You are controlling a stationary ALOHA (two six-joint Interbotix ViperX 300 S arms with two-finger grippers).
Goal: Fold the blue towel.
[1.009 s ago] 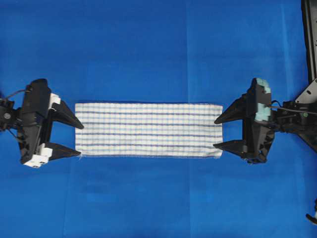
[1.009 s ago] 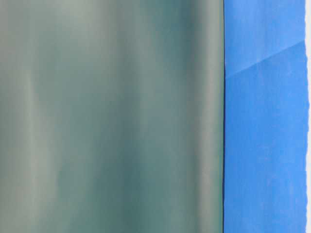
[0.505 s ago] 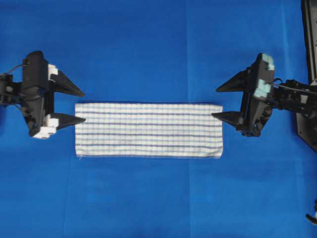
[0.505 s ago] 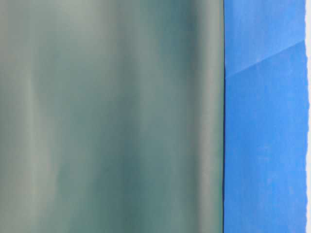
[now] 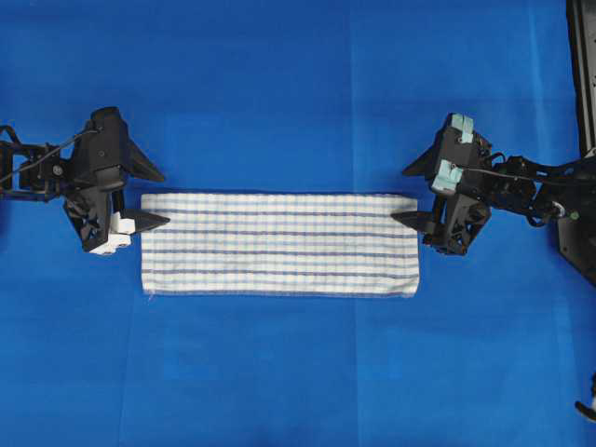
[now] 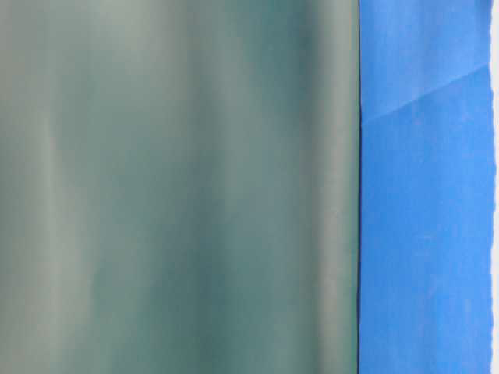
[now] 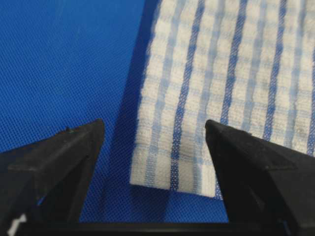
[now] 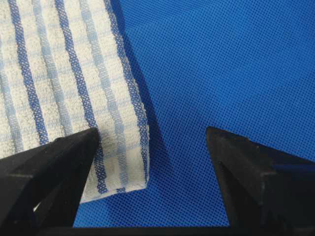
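Lying flat between both pincers (each straddling a far corner): blue-and-white towel [image 5: 279, 244]

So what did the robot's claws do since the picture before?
Both slid toward the top of the overhead picture. The left gripper and right gripper went from spanning the blue-and-white towel's short ends to straddling its far corners, jaws open, somewhat narrower. Neither has taken hold of anything. The towel lies flat where it was on the blue sheet.

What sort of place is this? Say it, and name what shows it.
Most likely a robot lab bench: two black grippers, left and right, face a striped towel laid flat on a plain blue table cover.
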